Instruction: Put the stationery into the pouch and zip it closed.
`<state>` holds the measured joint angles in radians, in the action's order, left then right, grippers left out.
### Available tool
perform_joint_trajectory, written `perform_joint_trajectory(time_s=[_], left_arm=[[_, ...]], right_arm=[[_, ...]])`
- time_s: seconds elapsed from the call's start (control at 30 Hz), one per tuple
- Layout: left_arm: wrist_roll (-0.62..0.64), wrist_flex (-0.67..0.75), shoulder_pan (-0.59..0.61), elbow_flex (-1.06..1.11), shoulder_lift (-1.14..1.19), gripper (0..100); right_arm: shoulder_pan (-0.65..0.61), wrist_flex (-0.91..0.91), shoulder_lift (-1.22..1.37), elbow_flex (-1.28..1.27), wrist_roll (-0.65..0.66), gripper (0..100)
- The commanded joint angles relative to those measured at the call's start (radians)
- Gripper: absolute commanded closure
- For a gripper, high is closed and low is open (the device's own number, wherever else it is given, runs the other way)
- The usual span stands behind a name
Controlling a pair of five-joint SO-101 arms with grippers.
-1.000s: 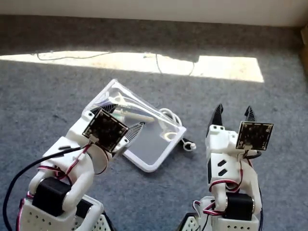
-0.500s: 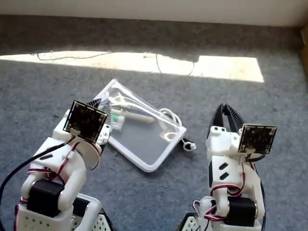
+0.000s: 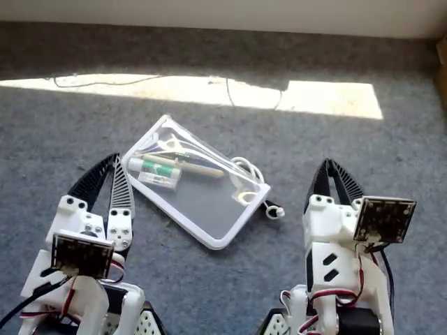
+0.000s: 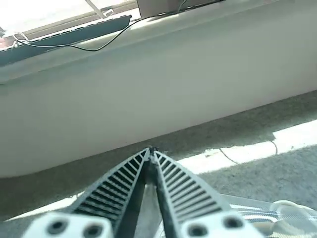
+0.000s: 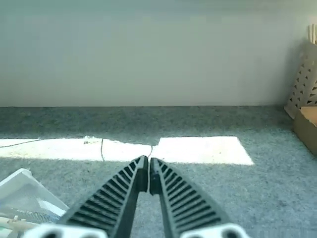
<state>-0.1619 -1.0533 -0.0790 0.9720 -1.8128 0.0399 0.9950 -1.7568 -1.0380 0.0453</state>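
Note:
A clear flat pouch [image 3: 209, 209] with a white rim lies slanted on the grey carpet in the high view. Inside it I see a green-and-white stick [image 3: 155, 172] and a pale pencil [image 3: 201, 169]. A white cord with a small black pull [image 3: 271, 209] trails off the pouch's right corner. My left gripper [image 3: 114, 162] is shut and empty, just left of the pouch. My right gripper [image 3: 329, 164] is shut and empty, to the right of the pull. The pouch's edge [image 4: 277, 214] shows below the left gripper [image 4: 151, 149]. A corner of the pouch [image 5: 24, 194] sits beside the right gripper [image 5: 148, 159].
A sunlit strip [image 3: 328, 98] crosses the carpet at the back, with a thin cable [image 3: 228, 91] lying over it. A wall runs behind. A cardboard box and a pegged wooden panel [image 5: 305, 94] stand at the far right.
My left arm has pulled back off the pouch toward the front left, uncovering it. My right gripper has gone from open to shut and drawn back a little.

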Motion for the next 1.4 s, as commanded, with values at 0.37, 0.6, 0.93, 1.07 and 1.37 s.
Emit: perform_joint_trajectory(time_s=[0.37,0.6,0.93,1.07,1.37], left_arm=[[0.012,-0.149,0.008,0.058,-0.008,99],[0.009,-0.144,0.008,0.214,-0.008,99],[0.008,-0.144,0.008,0.458,-0.008,99],[0.008,-0.144,0.008,0.529,-0.008,99],[0.008,-0.144,0.008,0.694,-0.008,99]], right_arm=[[-0.007,0.147,-0.082,0.042,-0.006,98.9],[-0.010,0.283,-0.082,0.010,-0.003,98.9],[-0.010,0.282,-0.082,-0.329,-0.009,98.9],[-0.010,0.282,-0.082,-0.403,-0.009,98.9],[-0.010,0.282,-0.082,-0.608,-0.009,99.0]])
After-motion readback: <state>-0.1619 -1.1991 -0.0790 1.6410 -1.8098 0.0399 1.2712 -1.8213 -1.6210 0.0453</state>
